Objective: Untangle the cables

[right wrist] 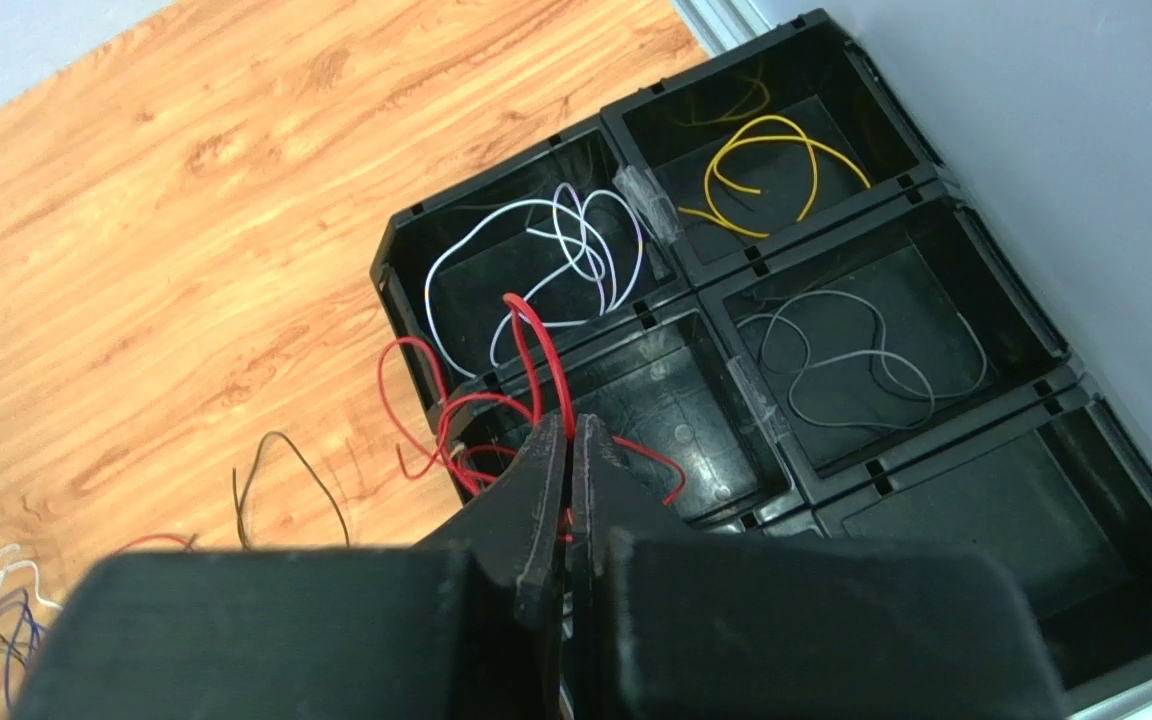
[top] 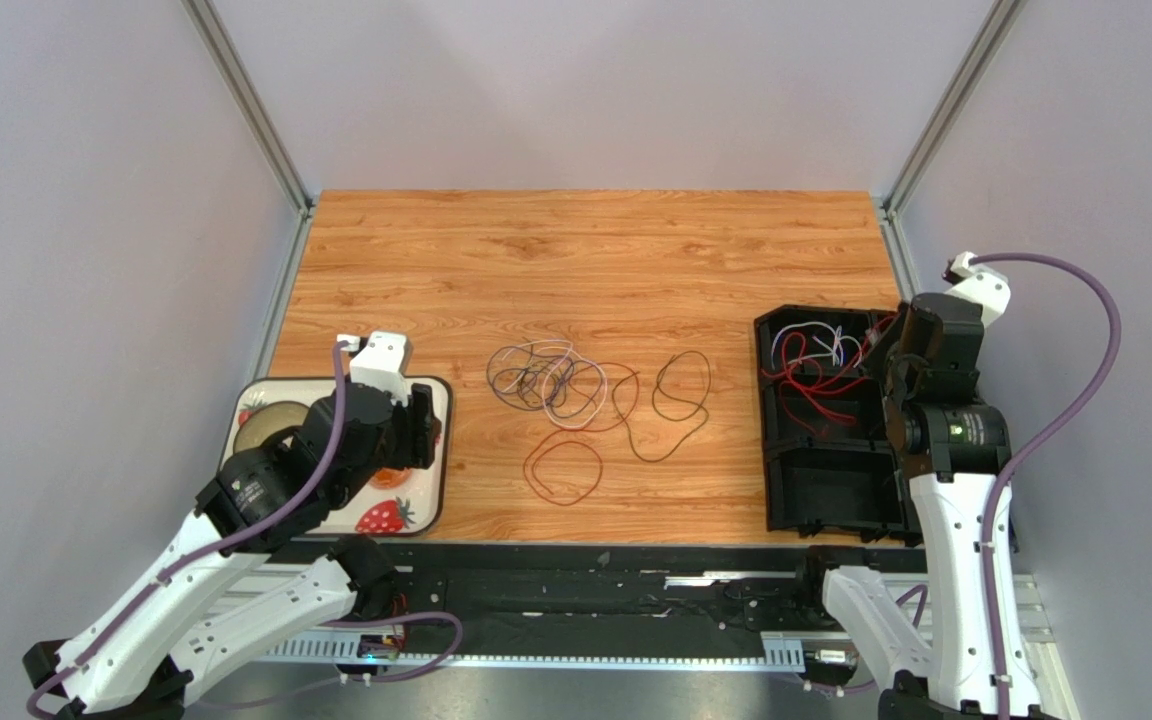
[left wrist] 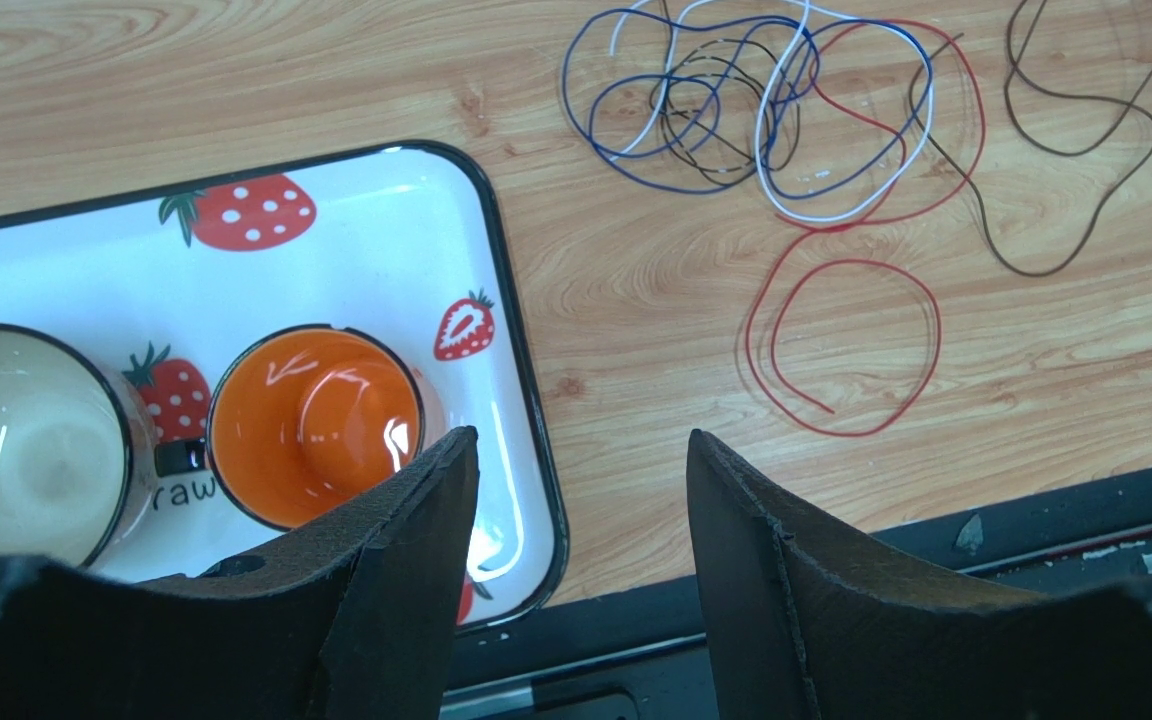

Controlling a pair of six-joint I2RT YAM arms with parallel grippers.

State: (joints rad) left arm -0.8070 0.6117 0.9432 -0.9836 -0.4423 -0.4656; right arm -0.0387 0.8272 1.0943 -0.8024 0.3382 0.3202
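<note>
The right claw (right wrist: 570,435) is closed on the red cable (right wrist: 518,311) over a black compartment tray (right wrist: 838,203) — white cable (right wrist: 597,228), yellow cable (right wrist: 775,129) and grey cable (right wrist: 838,300) lie in separate compartments. A dark cable (right wrist: 289,440) rests on the tabletop (right wrist: 162,225).

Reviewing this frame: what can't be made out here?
- Right wrist view: whether the shut right gripper pinches the thin red cable; its fingers cover the contact.
- Top view: the black compartmented bin's right side, behind the right arm.
- Left wrist view: the tangled cable pile, cut by the top edge.
</note>
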